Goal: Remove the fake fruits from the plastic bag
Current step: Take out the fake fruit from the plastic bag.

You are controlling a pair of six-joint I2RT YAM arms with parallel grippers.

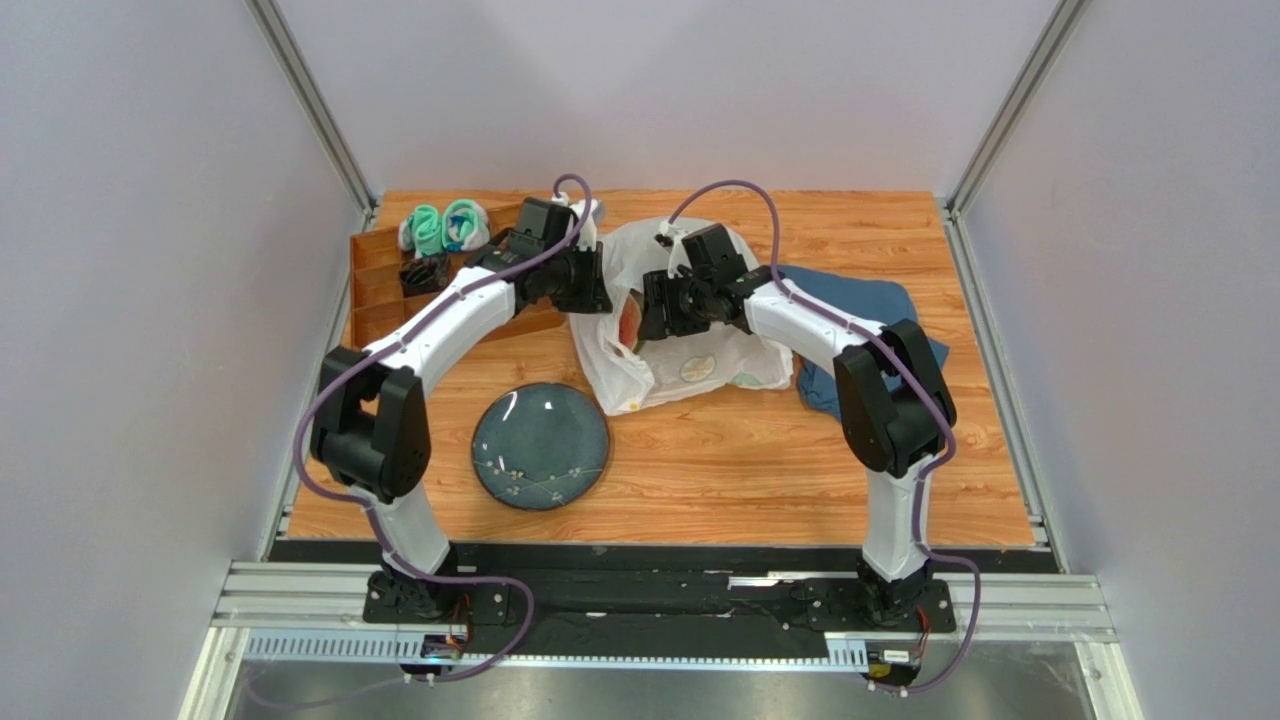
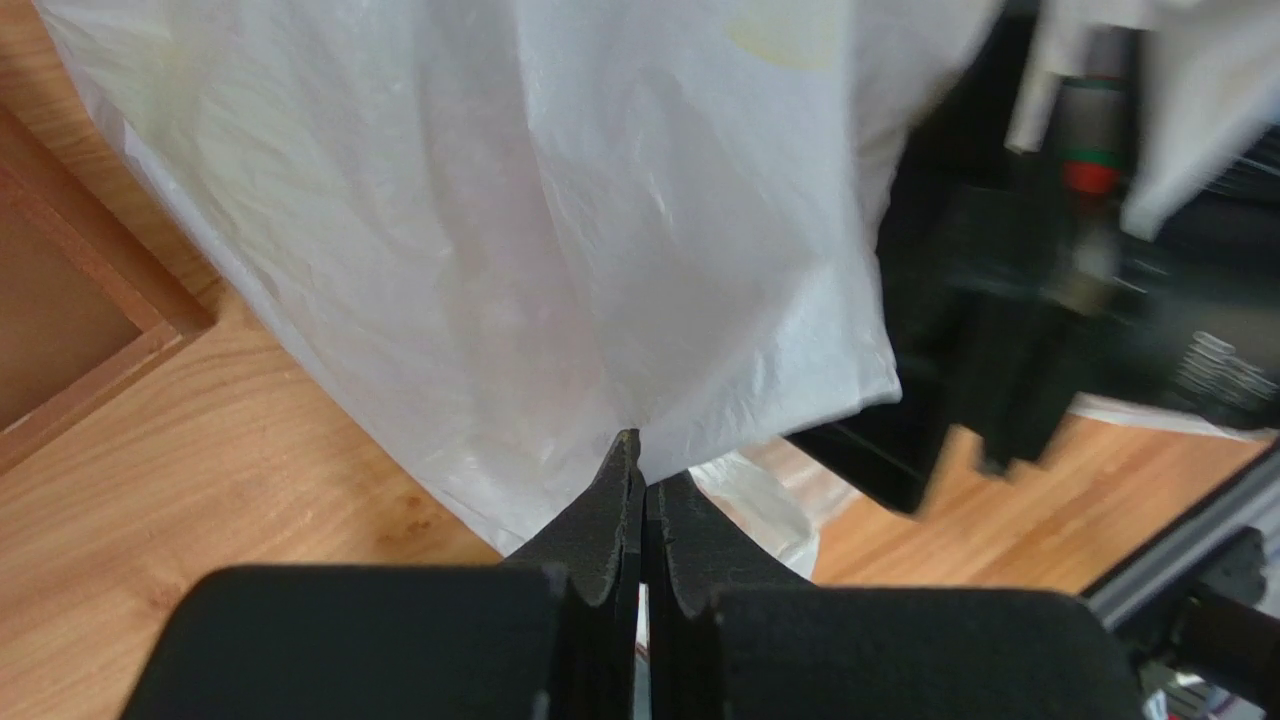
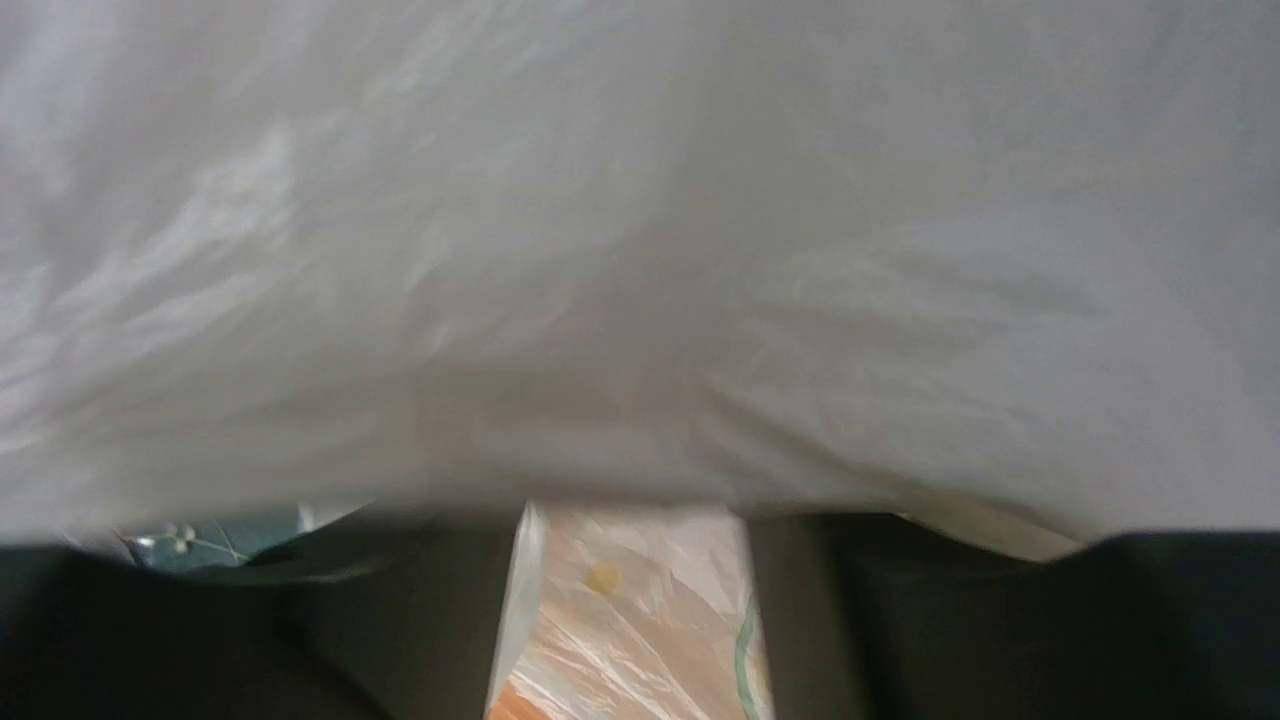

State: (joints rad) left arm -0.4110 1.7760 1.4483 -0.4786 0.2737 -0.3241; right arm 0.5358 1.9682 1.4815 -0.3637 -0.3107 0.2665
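At mid-table, the bag point(image 1: 684, 353) lies crumpled on the wood, its mouth turned toward the left side, where both grippers meet it. The left gripper point(image 1: 597, 281) is at the bag's far left edge. In its wrist view the left gripper point(image 2: 643, 477) has its jaws pressed together on a pinch of the bag point(image 2: 496, 225), and the film fans up and away from the fingertips point(image 2: 619, 473). The right gripper point(image 1: 663, 300) is just beside it, reaching into the mouth from the right. Between the two, a red fruit point(image 1: 633, 318) shows inside the bag, close to both grippers and not held by either.

From the right wrist, the bag point(image 3: 631, 240) drapes across nearly the whole view, over the right gripper point(image 3: 639, 600). Its fingers point(image 3: 406, 615) stand apart, with printed film visible in the gap and nothing clamped between them.

A dark plate point(image 1: 541, 446) sits near the bag on the near left. A blue cloth point(image 1: 864, 315) touches the bag's right side. A wooden tray point(image 1: 376, 293) lies at the table's point(image 1: 751, 465) far left.
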